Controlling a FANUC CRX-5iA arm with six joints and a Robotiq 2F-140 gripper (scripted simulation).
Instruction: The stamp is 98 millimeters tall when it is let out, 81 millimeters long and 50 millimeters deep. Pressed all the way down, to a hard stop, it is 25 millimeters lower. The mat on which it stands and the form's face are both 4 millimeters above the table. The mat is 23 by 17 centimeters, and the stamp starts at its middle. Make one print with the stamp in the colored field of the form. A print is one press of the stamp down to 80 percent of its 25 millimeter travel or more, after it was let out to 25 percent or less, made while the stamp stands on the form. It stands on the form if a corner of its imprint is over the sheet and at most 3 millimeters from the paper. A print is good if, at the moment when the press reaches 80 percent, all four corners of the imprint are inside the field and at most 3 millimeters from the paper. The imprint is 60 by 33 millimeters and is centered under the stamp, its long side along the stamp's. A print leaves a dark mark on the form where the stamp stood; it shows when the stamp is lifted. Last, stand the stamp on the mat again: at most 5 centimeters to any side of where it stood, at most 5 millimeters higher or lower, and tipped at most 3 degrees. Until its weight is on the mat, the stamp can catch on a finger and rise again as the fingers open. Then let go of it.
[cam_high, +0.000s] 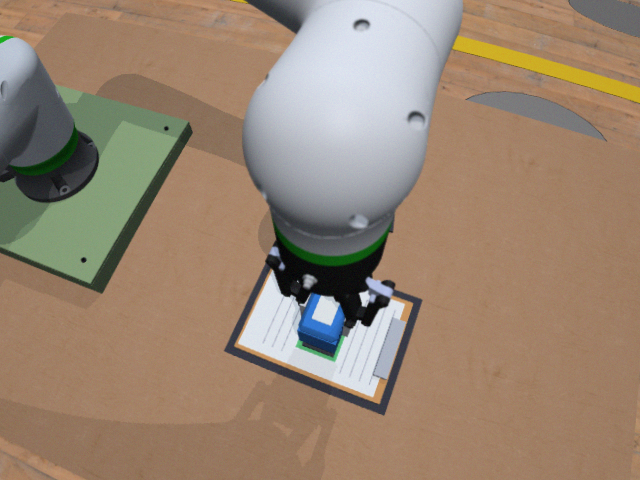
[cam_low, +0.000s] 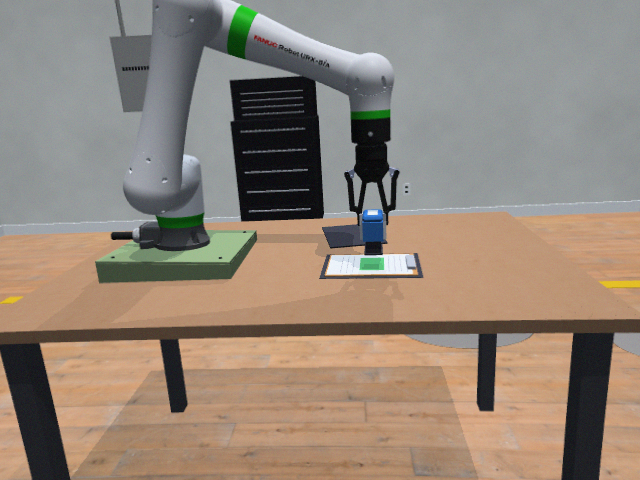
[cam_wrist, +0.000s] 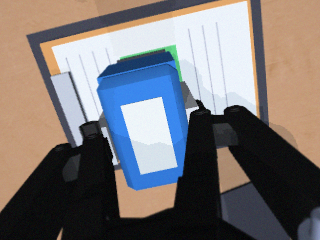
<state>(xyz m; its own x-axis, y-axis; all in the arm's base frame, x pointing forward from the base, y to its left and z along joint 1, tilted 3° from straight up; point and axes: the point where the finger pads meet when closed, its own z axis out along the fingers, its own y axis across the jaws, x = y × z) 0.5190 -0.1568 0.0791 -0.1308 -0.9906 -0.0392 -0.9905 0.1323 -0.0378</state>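
My end effector (cam_wrist: 150, 131) is closed partway on the blue stamp (cam_wrist: 141, 127), one black finger (cam_wrist: 200, 150) against each of its long sides, and I hold it upright in the air over the form (cam_high: 268, 322). From the wrist view the stamp's white top label faces me, and a strip of the green field (cam_wrist: 170, 51) shows past its far edge, so the stamp hangs over the field rather than off to one side; whether all of its footprint is inside the field's borders I cannot tell. In the exterior view the stamp (cam_low: 372, 224) sits clear above the paper, with a visible gap under its dark base. The form lies in a dark-edged, orange-rimmed frame, its grey clip (cam_high: 390, 347) near one short edge, well apart from my fingers. Around the frame the tabletop (cam_high: 516, 289) is open brown surface on every side. Farther back lies the dark mat (cam_low: 338, 235), just beyond the form, and off to one side the green base plate (cam_low: 111, 271) under my arm's foot.
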